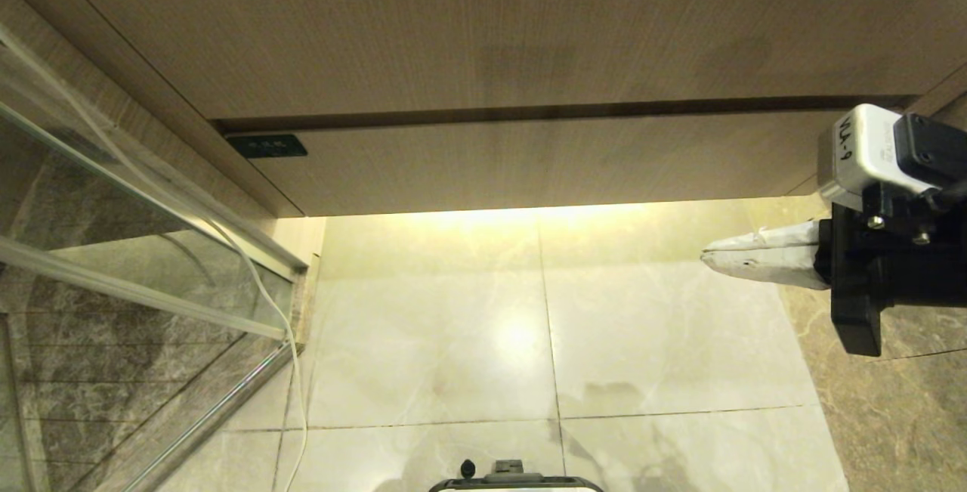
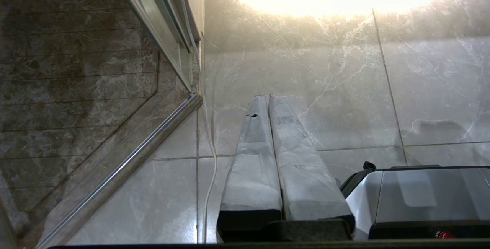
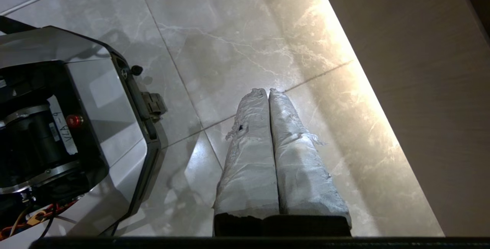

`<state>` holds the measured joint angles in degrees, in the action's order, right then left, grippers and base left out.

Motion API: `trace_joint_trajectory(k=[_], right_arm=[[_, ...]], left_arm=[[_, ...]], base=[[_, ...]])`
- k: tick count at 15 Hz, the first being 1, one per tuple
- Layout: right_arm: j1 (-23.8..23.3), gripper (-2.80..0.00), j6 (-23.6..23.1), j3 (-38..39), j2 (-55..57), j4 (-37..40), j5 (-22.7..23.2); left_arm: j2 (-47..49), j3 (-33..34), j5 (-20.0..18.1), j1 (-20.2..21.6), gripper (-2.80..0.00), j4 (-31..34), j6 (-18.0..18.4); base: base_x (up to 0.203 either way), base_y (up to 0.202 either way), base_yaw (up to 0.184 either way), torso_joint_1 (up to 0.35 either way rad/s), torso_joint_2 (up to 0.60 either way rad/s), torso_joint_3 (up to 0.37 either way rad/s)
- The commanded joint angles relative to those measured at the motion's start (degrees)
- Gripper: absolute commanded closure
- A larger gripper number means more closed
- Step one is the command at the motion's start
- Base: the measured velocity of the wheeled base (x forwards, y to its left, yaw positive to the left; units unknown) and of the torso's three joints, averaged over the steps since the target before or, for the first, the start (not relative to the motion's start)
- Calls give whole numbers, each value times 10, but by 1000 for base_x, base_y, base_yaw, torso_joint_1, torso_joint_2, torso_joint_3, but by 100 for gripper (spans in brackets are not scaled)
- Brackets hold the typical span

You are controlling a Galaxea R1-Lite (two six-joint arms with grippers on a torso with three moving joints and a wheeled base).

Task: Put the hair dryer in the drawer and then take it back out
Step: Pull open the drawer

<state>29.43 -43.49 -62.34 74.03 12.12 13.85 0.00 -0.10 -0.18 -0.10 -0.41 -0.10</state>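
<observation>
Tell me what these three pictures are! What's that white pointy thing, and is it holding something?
It's a robot with two arms, looking at a bathroom floor. One picture comes from a camera on its head; the others come from cameras on each wrist. The white pointy thing is the right gripper, the robot's pinching hand. Its two padded fingers are pressed together, with nothing between them. The left gripper is shut and empty too. The long wood strip with a small dark label is a closed drawer. No hair dryer shows anywhere.

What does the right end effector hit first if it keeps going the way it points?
Probably the floor. The right end effector, shut and empty, points down at bare tile beside the drawer front; nothing lies between, though depth is unclear.
</observation>
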Motion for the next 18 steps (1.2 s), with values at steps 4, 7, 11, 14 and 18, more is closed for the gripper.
trace_joint_trajectory(k=[4, 7, 11, 14, 18], right_arm=[[-18, 0, -4, 5, 36, -40, -2], [-19, -225, -2, -2, 72, -60, -4], [-21, -280, 1, -5, 116, -73, -2], [-37, -280, -5, -13, 145, -124, -2], [-60, -280, -93, -23, 176, -222, -17]], left_arm=[[1, 0, 0, 0, 0, 0, 0], [1, 0, 0, 0, 0, 0, -1], [1, 0, 0, 0, 0, 0, 0], [1, 0, 0, 0, 0, 0, 0], [1, 0, 0, 0, 0, 0, -1]], base=[[0, 0, 0, 0, 0, 0], [0, 0, 0, 0, 0, 0], [0, 0, 0, 0, 0, 0], [0, 0, 0, 0, 0, 0], [0, 0, 0, 0, 0, 0]])
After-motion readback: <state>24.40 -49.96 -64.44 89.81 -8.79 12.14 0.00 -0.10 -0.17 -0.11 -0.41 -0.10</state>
